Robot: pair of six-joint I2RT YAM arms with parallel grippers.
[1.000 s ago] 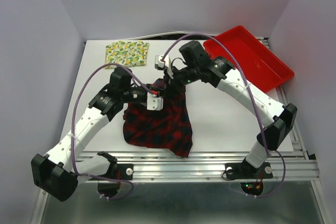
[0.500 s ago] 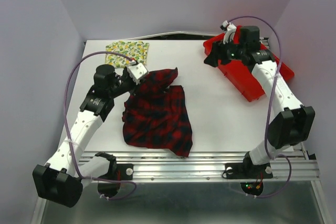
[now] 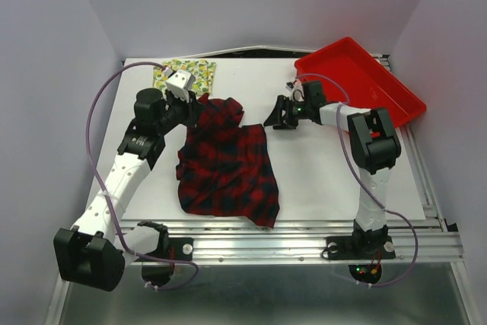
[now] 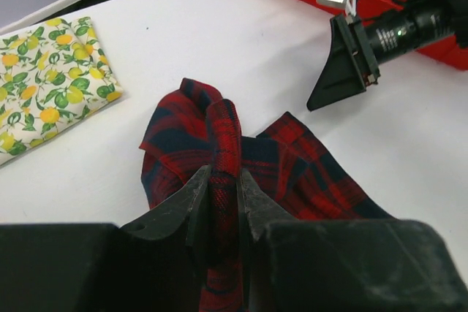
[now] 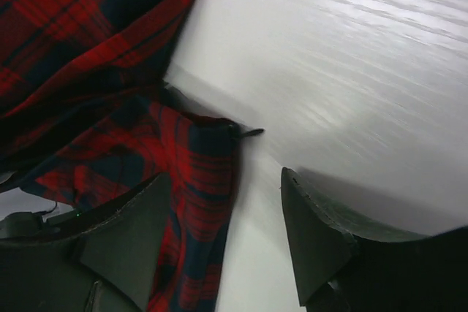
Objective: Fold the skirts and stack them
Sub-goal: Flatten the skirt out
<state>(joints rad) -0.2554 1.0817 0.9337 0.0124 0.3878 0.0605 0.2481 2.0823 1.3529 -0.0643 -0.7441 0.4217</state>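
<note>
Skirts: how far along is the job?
Done: the lemon-print skirt lies folded at the far left. In hand: the left jaws pinch a fold of the plaid skirt; the right jaws stand open beside its corner. Left: finish folding the plaid, then stack.

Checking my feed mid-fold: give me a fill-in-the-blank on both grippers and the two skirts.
The left gripper is ____ on a fold of the plaid skirt.
The right gripper stands ____, gripping nothing.
The lemon-print skirt lies at the far ____ corner of the table.
Missing words: shut; open; left.
</note>
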